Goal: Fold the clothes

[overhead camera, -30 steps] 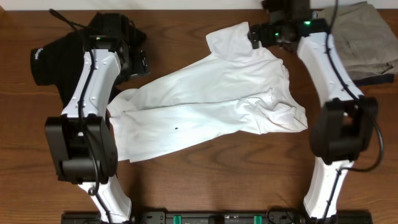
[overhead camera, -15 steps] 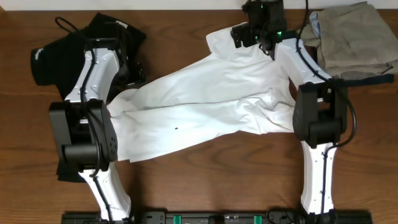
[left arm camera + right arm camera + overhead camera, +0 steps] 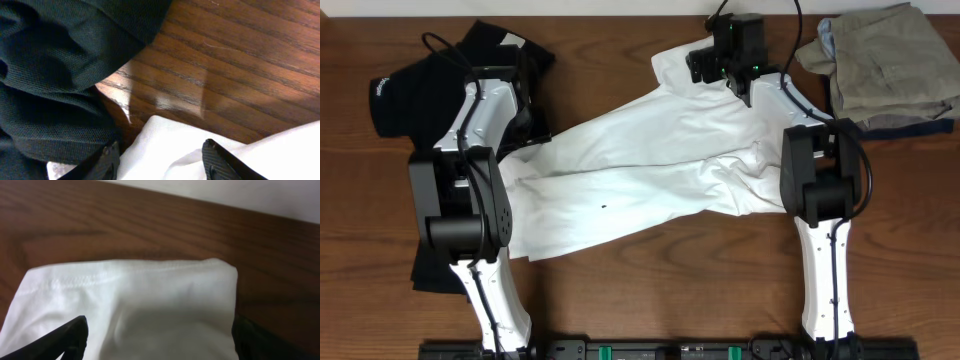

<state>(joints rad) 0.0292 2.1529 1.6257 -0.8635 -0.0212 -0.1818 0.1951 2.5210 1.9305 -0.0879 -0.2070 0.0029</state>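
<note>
**Wood tabletop (image 3: 650,300), white T-shirt (image 3: 660,160) unfolded: the grasping step**

Dark plank grain fills every view, glossy under a patch of reflected light, with a pale wall (image 3: 225,192) beyond the far edge. The white T-shirt lies rumpled on a slant between the arms. The left gripper (image 3: 162,160) has its jaws apart astride a shirt edge, with nothing pinched yet. The black shirt (image 3: 55,75) is bunched just to its left. The right gripper (image 3: 160,337) is spread wide and empty, a stitched corner lying directly ahead of its fingers. Both arms look to be taking hold. Next, each should pinch white cloth alone, then lift and draw it flat.
</note>
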